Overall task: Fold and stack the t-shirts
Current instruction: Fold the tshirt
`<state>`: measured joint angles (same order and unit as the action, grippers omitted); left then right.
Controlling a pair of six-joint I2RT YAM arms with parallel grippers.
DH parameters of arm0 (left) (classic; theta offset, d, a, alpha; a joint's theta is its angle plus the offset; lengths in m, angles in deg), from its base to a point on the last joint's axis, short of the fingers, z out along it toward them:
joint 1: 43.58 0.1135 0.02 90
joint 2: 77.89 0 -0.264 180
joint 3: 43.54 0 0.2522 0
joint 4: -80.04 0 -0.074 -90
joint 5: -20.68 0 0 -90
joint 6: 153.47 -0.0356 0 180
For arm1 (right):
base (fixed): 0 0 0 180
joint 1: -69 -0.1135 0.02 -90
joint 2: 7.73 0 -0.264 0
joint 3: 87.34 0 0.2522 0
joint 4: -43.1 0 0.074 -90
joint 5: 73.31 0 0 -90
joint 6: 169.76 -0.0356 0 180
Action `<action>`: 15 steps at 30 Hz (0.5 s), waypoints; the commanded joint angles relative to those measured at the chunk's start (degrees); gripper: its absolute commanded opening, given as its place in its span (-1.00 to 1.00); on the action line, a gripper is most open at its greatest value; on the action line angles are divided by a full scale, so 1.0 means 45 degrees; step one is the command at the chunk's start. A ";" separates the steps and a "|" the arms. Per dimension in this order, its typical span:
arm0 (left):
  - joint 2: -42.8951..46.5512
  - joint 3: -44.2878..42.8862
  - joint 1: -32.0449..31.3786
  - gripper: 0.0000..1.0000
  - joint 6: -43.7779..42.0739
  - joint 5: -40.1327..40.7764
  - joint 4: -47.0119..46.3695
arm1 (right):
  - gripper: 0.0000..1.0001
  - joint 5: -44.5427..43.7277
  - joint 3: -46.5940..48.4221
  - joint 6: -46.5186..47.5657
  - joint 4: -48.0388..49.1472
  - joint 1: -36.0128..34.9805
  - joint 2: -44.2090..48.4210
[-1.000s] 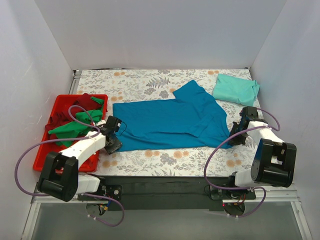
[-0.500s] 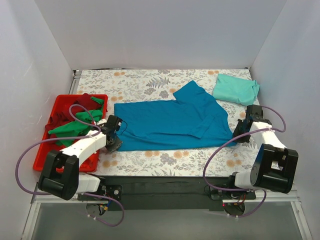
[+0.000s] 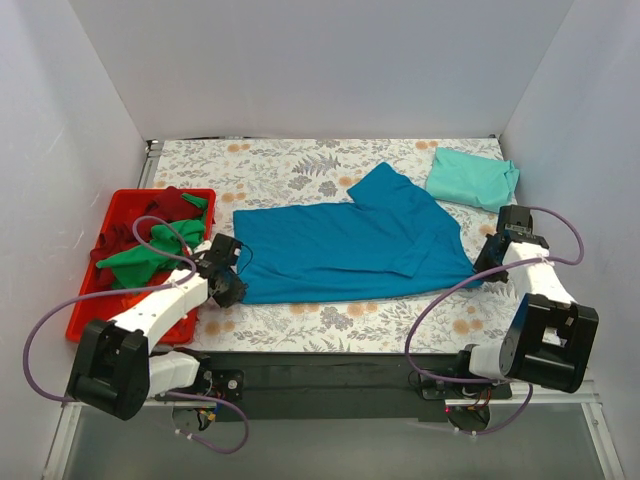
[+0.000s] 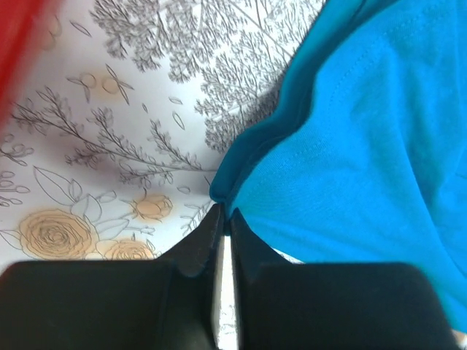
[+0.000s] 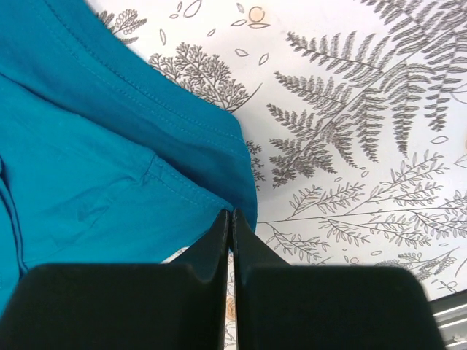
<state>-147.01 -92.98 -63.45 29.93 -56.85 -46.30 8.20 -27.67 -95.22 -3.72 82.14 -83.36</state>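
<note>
A deep blue t-shirt (image 3: 350, 245) lies spread across the middle of the floral table. My left gripper (image 3: 232, 288) is shut on its near-left corner (image 4: 228, 193), close to the table. My right gripper (image 3: 484, 268) is shut on its near-right corner (image 5: 237, 204). The cloth is stretched between the two grippers. A pale mint green t-shirt (image 3: 472, 179) lies folded at the far right. Bright green (image 3: 150, 255) and dark red (image 3: 165, 205) shirts lie crumpled in the red tray (image 3: 88, 310) at the left.
White walls close in the table on the left, back and right. The red tray stands just left of my left arm. The table's near edge runs just in front of both grippers.
My right gripper has moved to the right and a little away from me, dragging the blue shirt's near edge with it. The shirt lies further right and flatter than before.
</note>
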 commanded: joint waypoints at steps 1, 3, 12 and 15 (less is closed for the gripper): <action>0.0458 0.0156 -0.0113 -0.81 0.0375 -0.0677 0.0312 | -0.97 -0.1140 -0.0124 -0.0216 0.0023 0.0145 0.0538; 0.0613 0.0136 -0.0172 -0.48 0.0454 -0.1050 0.0469 | -0.85 -0.1258 -0.0085 -0.0197 0.0042 0.0145 0.0655; 0.1669 -0.1541 -0.0309 0.47 -0.0091 -0.0917 0.2128 | 0.05 -0.0731 0.0734 0.0058 -0.0193 -0.0108 0.2412; 0.1670 -0.2147 -0.0290 0.48 -0.0658 -0.1128 0.2150 | 0.14 0.0534 0.0969 0.0155 -0.0019 -0.0420 0.2939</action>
<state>-140.89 -98.77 -64.59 29.67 -61.68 -38.41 5.77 -26.44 -95.46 -4.72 81.66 -72.52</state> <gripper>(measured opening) 0.738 0.550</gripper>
